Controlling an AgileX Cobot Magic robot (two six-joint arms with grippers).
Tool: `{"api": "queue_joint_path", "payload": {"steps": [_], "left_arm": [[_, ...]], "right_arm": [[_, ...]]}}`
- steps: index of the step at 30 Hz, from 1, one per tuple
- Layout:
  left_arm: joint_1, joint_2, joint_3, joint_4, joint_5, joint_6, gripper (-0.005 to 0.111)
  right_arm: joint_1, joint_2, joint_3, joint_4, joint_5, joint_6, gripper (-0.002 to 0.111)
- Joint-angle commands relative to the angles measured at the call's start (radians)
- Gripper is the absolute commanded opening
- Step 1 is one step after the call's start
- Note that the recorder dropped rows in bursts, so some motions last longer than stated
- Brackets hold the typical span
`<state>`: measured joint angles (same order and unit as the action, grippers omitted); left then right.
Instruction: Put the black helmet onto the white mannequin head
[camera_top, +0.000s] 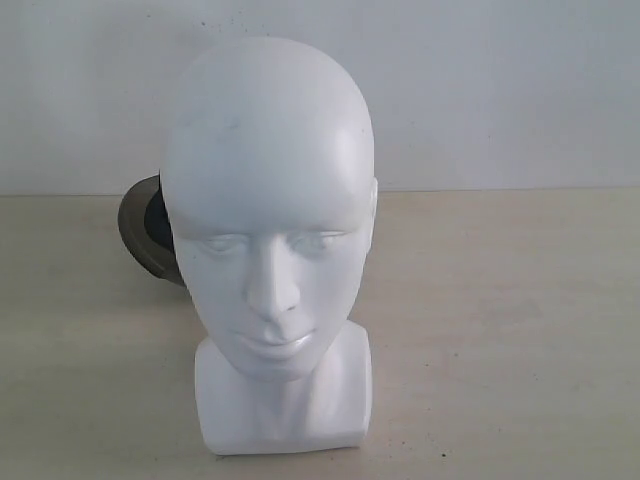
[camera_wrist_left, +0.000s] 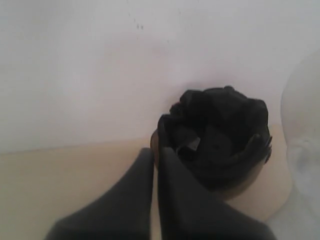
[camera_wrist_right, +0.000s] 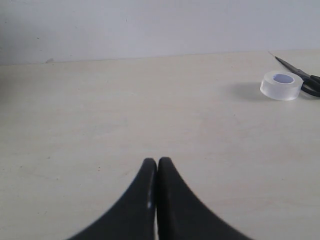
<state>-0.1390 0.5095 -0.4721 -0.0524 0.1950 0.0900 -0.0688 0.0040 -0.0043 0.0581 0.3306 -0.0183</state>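
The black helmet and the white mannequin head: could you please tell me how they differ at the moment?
The black helmet is dark with a brownish tinted visor; the white mannequin head is glossy white. The mannequin head stands upright in full exterior view, facing the camera; the helmet is mostly hidden behind it. Both sit on the table.

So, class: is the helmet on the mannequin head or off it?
Off. The mannequin head is bare on top, and the helmet peeks out from behind it at cheek level.
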Motion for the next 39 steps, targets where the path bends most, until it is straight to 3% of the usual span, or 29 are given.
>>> {"api": "queue_joint_path", "payload": {"steps": [1,3,9,11,15,18,24,30,34,39], "left_arm": [[-0.007,0.172,-0.107,-0.051,0.087,0.028,0.004],[-0.023,0.270,-0.175,-0.120,0.146,0.089,0.004],[-0.046,0.566,-0.394,-0.427,0.377,0.531,0.004],[-0.046,0.656,-0.465,-0.479,0.447,0.600,0.004],[-0.042,0.788,-0.555,-0.481,0.453,0.594,0.004],[-0.021,0.870,-0.607,-0.461,0.413,0.460,0.004],[0.036,0.990,-0.690,-0.216,0.378,0.196,0.004],[0.048,1.091,-0.734,-0.214,0.380,0.191,0.005],[0.048,1.139,-0.751,-0.214,0.368,0.191,0.019],[0.048,1.166,-0.751,-0.214,0.323,0.157,0.059]], "right_arm": [[-0.001,-0.004,0.004,-0.004,-0.008,-0.003,0.000],[-0.001,-0.004,0.004,-0.004,-0.008,-0.003,0.000],[-0.001,-0.004,0.004,-0.004,-0.008,-0.003,0.000],[-0.001,-0.004,0.004,-0.004,-0.008,-0.003,0.000],[-0.001,-0.004,0.004,-0.004,-0.008,-0.003,0.000],[-0.001,-0.004,0.004,-0.004,-0.008,-0.003,0.000],[-0.001,-0.004,0.004,-0.004,-0.008,-0.003,0.000],[-0.001,-0.004,0.004,-0.004,-0.008,-0.003,0.000],[-0.001,-0.004,0.004,-0.004,-0.004,-0.003,0.000],[-0.001,-0.004,0.004,-0.004,-0.004,-0.003,0.000]]}}
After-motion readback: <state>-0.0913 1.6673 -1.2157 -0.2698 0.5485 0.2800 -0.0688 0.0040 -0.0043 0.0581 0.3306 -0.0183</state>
